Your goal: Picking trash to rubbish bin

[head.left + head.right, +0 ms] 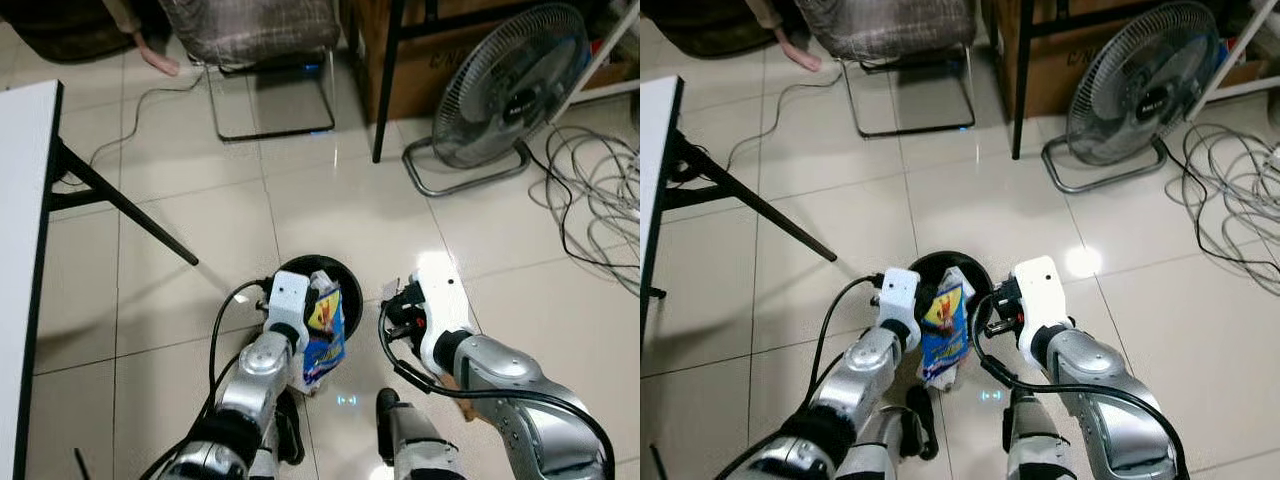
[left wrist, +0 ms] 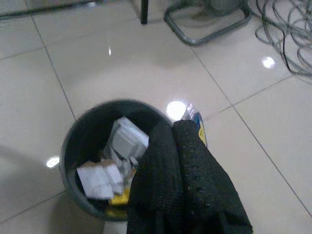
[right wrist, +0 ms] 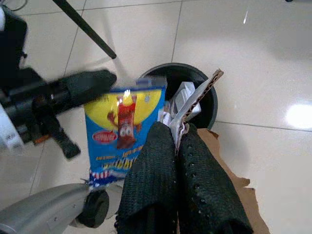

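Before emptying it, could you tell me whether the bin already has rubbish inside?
Partly filled: white boxes and paper scraps lie inside the bin.

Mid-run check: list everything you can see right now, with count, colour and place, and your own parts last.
Rubbish bin: one, dark, on the floor under the left gripper, with white and yellow scraps inside.
Snack packet: one, blue and yellow, held over the bin.
Cardboard piece: one, brown, held to the right of the bin.
Fan: one, grey, floor, far right.
Cables: a tangle, grey and black, right of the fan.
Chair: one, metal frame, ahead.
Table: one, white top, left.
Left gripper: shut on the packet.
Right gripper: shut on the cardboard.
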`<state>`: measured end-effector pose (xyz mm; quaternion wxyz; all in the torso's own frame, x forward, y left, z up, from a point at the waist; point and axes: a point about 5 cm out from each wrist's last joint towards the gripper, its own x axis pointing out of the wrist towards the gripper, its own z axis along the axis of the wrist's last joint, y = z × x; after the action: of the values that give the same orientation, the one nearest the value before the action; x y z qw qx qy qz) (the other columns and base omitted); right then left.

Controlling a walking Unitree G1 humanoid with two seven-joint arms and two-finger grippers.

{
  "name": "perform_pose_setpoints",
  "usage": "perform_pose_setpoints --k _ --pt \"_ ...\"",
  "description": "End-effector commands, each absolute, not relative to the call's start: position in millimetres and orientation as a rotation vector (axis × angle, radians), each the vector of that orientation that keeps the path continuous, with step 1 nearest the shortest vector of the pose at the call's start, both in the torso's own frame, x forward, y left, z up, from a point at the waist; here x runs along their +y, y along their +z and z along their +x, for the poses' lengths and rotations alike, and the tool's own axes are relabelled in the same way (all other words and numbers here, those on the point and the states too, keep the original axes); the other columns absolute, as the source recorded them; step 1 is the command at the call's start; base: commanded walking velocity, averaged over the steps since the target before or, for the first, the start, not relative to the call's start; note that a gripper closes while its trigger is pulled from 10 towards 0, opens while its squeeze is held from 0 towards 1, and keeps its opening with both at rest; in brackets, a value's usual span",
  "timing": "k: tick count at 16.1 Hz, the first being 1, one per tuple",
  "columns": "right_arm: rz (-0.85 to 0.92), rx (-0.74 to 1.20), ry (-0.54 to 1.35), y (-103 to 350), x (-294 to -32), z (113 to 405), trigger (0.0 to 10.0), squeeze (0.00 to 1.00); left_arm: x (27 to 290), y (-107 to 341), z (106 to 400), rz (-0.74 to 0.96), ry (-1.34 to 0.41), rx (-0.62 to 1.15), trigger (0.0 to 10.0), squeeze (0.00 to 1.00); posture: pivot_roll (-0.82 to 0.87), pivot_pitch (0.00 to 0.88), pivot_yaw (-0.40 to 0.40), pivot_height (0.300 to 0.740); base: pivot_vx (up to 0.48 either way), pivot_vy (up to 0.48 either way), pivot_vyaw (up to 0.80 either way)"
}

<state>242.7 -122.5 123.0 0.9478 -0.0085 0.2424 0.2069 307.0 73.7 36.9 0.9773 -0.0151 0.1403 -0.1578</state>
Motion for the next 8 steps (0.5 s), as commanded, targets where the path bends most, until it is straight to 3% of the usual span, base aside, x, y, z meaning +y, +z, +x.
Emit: perform_pose_setpoints --k 1,8 --pt "-0.01 0.498 0.435 125.4 -121.0 237.0 10.0 0.0 82.8 30.7 306.6 -0.04 -0.264 0.298 0.0 0.0 -0.33 0.385 0.092 0.74 0.0 0.0 0.0" --pt "-0.01 0.49 0.441 128.3 -119.5 237.6 10.0 0.0 94.3 40.4 322.4 -0.034 -0.211 0.267 0.0 0.0 -0.33 0.39 0.094 0.74 0.0 0.0 0.0"
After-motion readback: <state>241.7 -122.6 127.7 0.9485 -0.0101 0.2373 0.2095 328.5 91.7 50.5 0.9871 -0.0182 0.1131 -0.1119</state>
